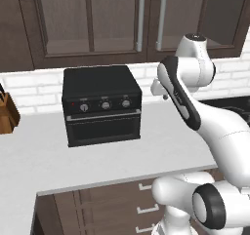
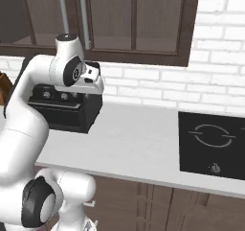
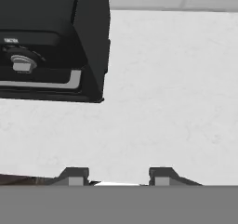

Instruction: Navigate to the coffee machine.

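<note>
A dark-wood kitchen with a white brick backsplash (image 2: 143, 84) frames everything; glass-front wall cabinets (image 1: 117, 19) hang above a long pale counter (image 1: 122, 156), and the black toaster oven (image 1: 102, 105) standing on that counter serves as the landmark here. The white arm (image 1: 195, 97) rises just to the right of the toaster oven, folded up over the counter edge; its gripper (image 3: 115, 175) hangs above bare counter in front of the oven's right corner, the two dark fingertips (image 3: 73, 175) standing apart with nothing between them (so the pincer is released and empty).

As for progress, I judge the task barely begun or at most midway: the base faces the toaster oven, not the coffee machine, and no beige-and-silver machine appears anywhere on the counter near it; where it stands cannot be told from here, so the drive to it is left to do.

The views differ usefully: the right base view shows a black induction cooktop (image 2: 213, 144) set into the counter well to the right of the toaster oven; the left base view instead catches a brown wooden knife block (image 1: 7, 114) at the far left of it; the hand view gives the oven's rightmost knob (image 3: 22, 64) close up.
</note>
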Available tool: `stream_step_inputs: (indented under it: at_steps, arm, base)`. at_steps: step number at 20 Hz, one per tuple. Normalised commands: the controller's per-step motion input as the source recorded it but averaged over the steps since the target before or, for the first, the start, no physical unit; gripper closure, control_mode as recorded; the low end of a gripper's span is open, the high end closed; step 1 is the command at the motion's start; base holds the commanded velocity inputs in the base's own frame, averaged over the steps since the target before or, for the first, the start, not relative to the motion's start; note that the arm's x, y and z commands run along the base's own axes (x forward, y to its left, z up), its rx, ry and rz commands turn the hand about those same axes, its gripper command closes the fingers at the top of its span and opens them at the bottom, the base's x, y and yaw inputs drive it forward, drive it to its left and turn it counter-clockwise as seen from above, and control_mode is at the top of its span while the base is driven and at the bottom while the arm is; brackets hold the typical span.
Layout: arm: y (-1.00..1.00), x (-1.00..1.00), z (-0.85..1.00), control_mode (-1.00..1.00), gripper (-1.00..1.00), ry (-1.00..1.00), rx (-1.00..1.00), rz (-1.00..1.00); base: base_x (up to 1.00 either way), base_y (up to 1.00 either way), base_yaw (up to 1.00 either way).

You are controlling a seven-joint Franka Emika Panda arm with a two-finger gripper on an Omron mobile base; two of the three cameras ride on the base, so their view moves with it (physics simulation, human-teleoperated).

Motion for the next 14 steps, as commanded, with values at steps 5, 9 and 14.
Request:
stream_step_inputs:
  at_steps: [5,9,14]
  arm:
    - [-0.02,-0.31,-0.08,-1.00,-1.00,0.00,0.00,0.00]
    - [-0.04,-0.68,-0.17,-1.00,-1.00,0.00,0.00,0.00]
    - [-0.01,-0.60,-0.28,-1.00,-1.00,0.00,0.00,0.00]
  base:
    - [0.00,0.00,0.00]
    - [0.00,0.00,0.00]
    - [0.00,0.00,0.00]
